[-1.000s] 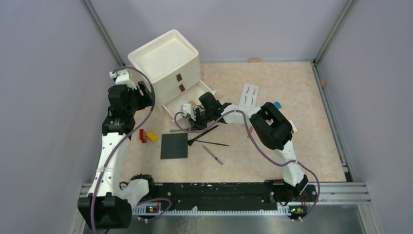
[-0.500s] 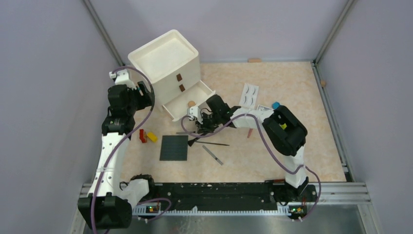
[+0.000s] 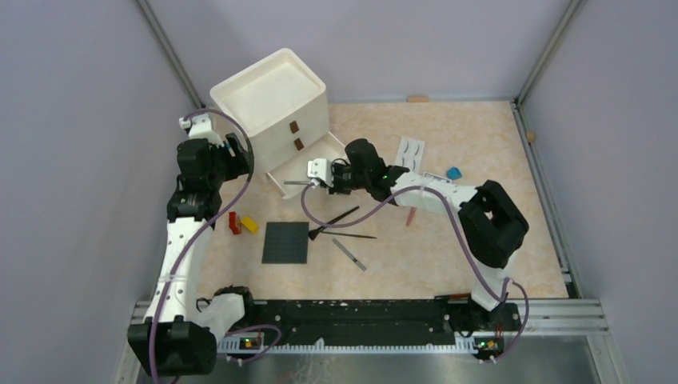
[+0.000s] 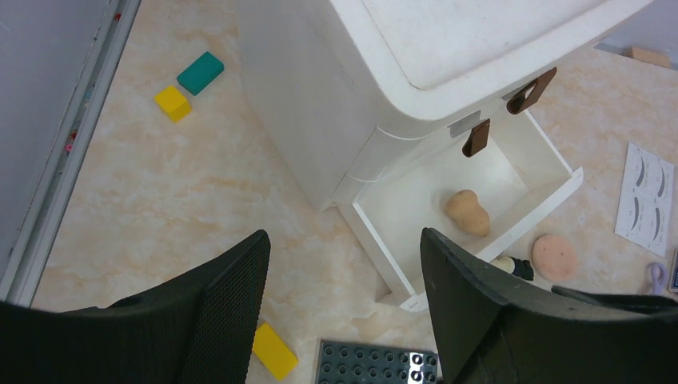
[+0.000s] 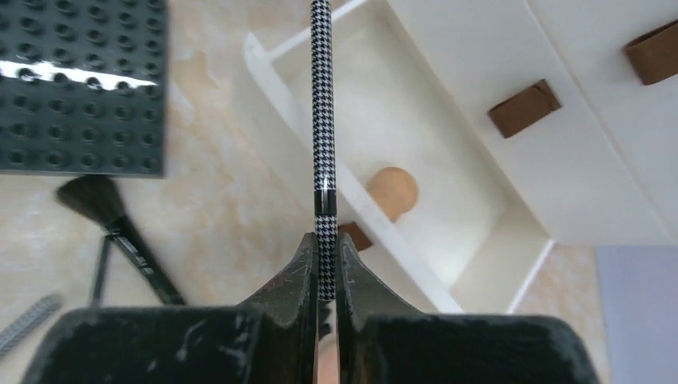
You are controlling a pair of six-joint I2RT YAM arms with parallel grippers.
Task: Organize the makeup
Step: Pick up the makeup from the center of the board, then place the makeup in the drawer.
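While the checked pencil was pinched near one end by the closed right gripper above the open drawer's front rim, it was judged light, stiff and slick, likely to pivot; a hold nearer mid-shaft was thought steadier. The left gripper was seen open and empty.

A houndstooth pencil runs straight up frame centre, its lower end pinched by the right gripper. A tan sponge lies in the open drawer, and a peach puff lies just outside it at lower right. A dark brush, a black pencil and a grey pencil lie mid-frame. The eyelash card lies flat up and to their right.
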